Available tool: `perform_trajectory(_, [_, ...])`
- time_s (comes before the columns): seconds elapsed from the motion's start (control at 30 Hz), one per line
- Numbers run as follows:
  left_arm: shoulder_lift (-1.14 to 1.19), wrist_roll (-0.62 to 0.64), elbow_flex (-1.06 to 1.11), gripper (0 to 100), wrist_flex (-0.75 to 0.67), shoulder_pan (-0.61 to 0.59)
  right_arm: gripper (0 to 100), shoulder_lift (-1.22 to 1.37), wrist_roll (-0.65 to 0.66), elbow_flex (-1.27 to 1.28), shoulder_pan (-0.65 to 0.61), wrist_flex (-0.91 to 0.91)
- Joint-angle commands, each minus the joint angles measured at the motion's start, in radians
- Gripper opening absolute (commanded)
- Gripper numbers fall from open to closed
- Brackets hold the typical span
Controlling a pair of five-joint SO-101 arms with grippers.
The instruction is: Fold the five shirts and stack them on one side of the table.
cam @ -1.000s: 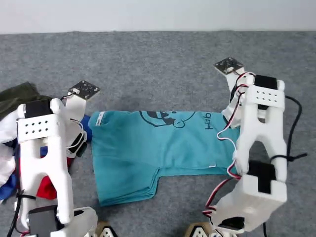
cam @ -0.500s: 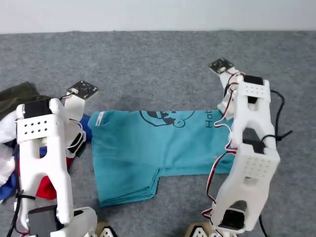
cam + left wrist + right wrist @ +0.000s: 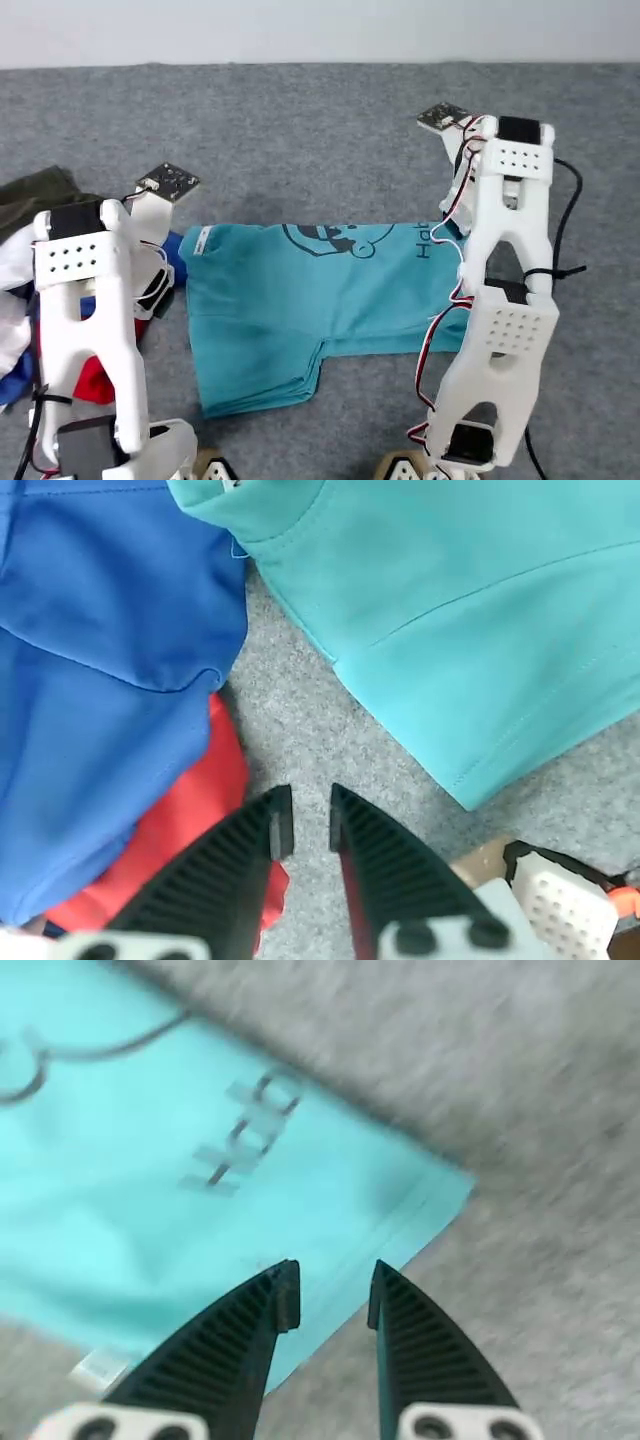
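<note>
Teal shirt (image 3: 300,300) part-folded, table centre. Right gripper (image 3: 333,1295) above its 3 o'clock corner, jaws slightly apart, empty. Left gripper (image 3: 302,815) at its 9 o'clock edge, likewise slightly apart. Advice: pinch all layers, lift evenly, avoid blue shirt (image 3: 90,630).

Both arms extended forward, left arm (image 3: 85,310) and right arm (image 3: 505,290). On the left gripper (image 3: 302,815), jaws narrowly parted, gripping nothing. The right gripper (image 3: 333,1290) likewise.
</note>
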Motion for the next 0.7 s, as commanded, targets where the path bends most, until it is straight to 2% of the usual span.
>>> perform_trajectory(0.0, [-0.009, 0.008, -0.038, 7, 0.031, 0.002, 11.8, -0.021, -0.06, -0.034, -0.008, 0.054])
perform_trajectory(0.17, [-0.009, 0.011, -0.038, 7, 0.031, -0.003, 11.7, -0.101, -0.084, 0.107, -0.022, 0.054])
perform_trajectory(0.27, [-0.023, 0.058, -0.042, 2, 0.031, -0.015, 11.7, -0.214, -0.091, 0.226, -0.027, 0.053])
perform_trajectory(0.43, [-0.153, 0.103, -0.039, 2, 0.031, -0.064, 11.7, -0.423, -0.091, 0.407, -0.082, 0.051])
perform_trajectory(0.53, [-0.249, 0.109, -0.038, 2, 0.031, -0.163, 11.7, -0.541, -0.091, 0.505, -0.156, 0.05])
perform_trajectory(0.67, [-0.322, 0.103, -0.038, 2, 0.031, -0.367, 12.2, -0.644, -0.092, 0.64, -0.312, 0.038])
